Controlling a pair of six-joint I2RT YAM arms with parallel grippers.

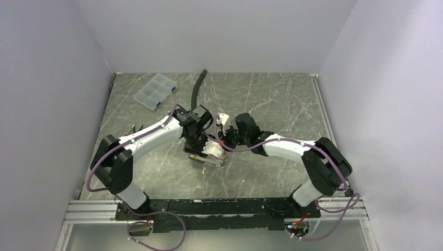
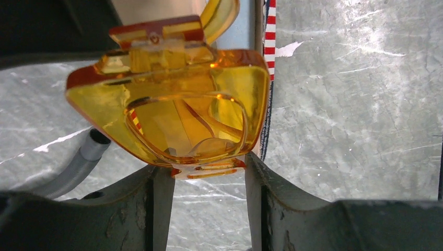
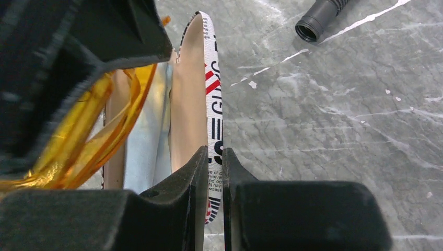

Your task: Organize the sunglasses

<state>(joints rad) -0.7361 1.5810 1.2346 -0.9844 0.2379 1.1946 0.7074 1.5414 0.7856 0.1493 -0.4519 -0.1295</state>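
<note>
The sunglasses (image 2: 177, 104) are folded, with amber lenses, and fill the left wrist view. My left gripper (image 2: 206, 178) is shut on their lower edge and holds them at the mouth of the grey-white printed pouch (image 3: 211, 104). My right gripper (image 3: 215, 157) is shut on the pouch's upper wall and holds the mouth open. A light-blue cloth (image 3: 143, 141) lies inside the pouch. The sunglasses (image 3: 78, 141) show at the left of the right wrist view. In the top view both grippers (image 1: 196, 148) (image 1: 223, 141) meet over the pouch (image 1: 211, 155) at the table's middle.
A clear compartment box (image 1: 155, 90) lies at the back left. A black hose (image 1: 197, 86) lies behind the grippers; its open end shows in the right wrist view (image 3: 313, 23). Walls close in on three sides.
</note>
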